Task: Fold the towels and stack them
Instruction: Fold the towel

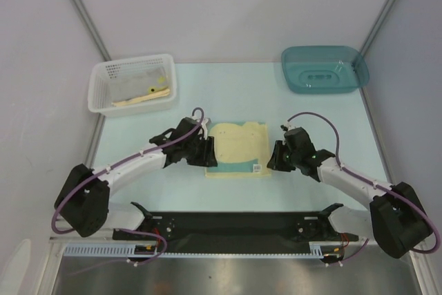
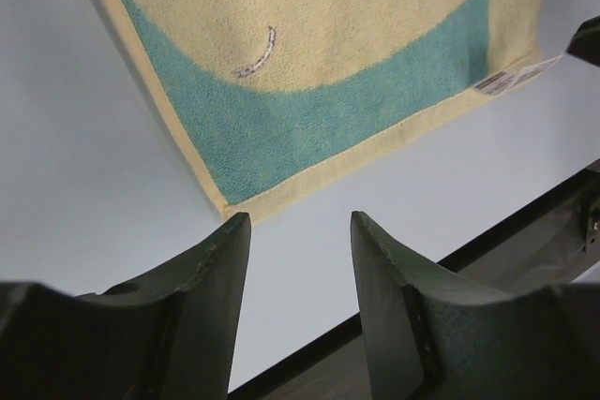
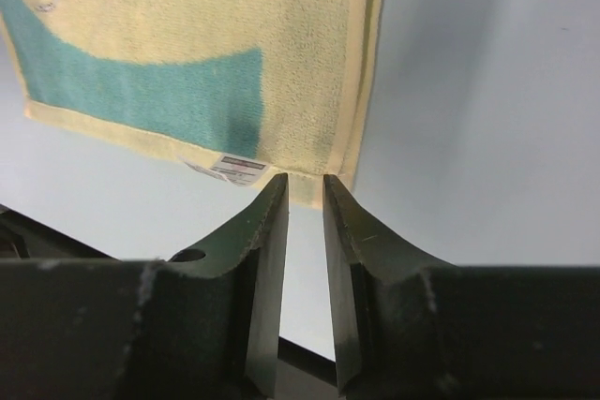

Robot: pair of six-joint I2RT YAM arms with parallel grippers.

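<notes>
Top external: teal-banded towel (image 1: 238, 148) flat between arms. Left gripper (image 2: 298, 224) jaws apart, empty. Right gripper (image 3: 305, 180) jaws slightly apart at towel corner. Mesh basket (image 1: 131, 60) and teal bin (image 1: 297, 82) sit far back.

A pale yellow cloth towel with a curved teal band (image 1: 238, 148) (image 2: 328, 44) (image 3: 187, 35) lies flat and square-on at the middle of the table (image 1: 138, 136). The teal shows along its near edge and left side. A small white tag (image 1: 257, 168) (image 2: 516, 75) (image 3: 236, 168) sticks out at its near right corner. Far left, a light grey cloth towel (image 1: 135, 82) rests on a pale yellow cloth towel (image 1: 141, 100) inside the white mesh basket (image 1: 97, 94).
</notes>
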